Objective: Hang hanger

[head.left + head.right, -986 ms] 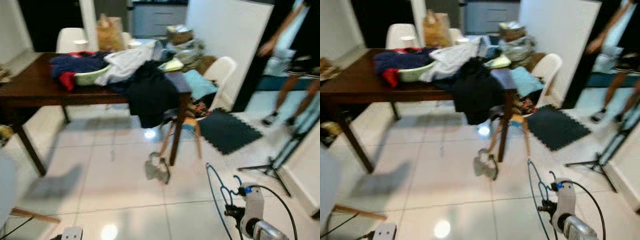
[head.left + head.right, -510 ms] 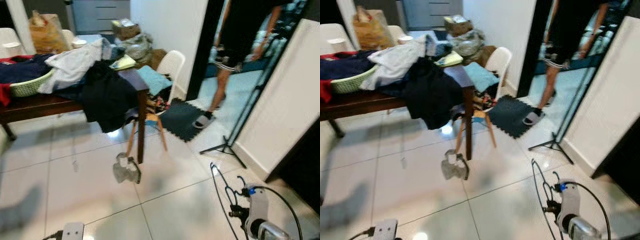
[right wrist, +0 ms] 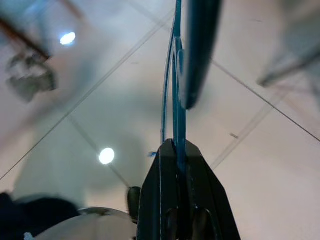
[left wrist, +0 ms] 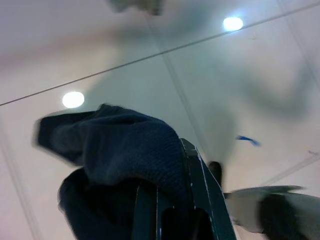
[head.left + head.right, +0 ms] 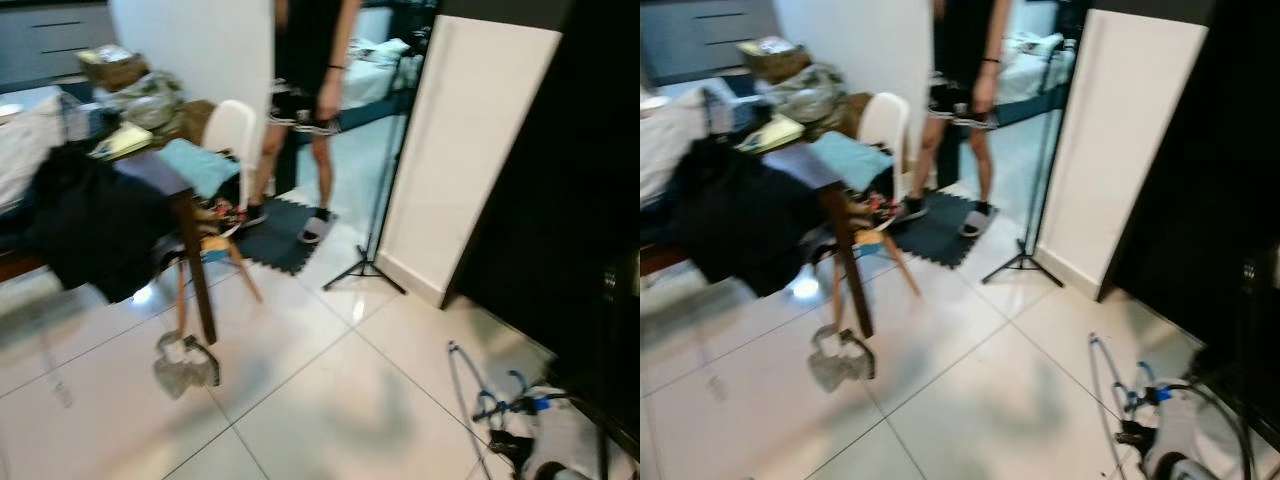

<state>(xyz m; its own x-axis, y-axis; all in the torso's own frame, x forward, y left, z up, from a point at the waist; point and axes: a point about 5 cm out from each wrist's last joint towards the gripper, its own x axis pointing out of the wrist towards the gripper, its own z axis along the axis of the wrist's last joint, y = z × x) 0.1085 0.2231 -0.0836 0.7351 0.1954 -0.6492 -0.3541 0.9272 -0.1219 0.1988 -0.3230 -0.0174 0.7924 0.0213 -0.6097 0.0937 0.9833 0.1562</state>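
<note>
Jaws of my right gripper [image 3: 176, 155] are clamping the blue hanger [image 3: 176, 100], left gripper [image 4: 170, 200] clutching dark cloth [image 4: 120, 155]; carrying step, rail-finding probably next.

table [image 5: 185, 215] left | person [image 5: 305, 100] behind (on mat [image 5: 280, 235]) | tripod [image 5: 368, 265] right of mat

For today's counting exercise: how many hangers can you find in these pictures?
1. A blue hanger is pinched in the right gripper, low over the tiled floor on the robot's right. More could lie hidden under the clothes on the table.
</note>
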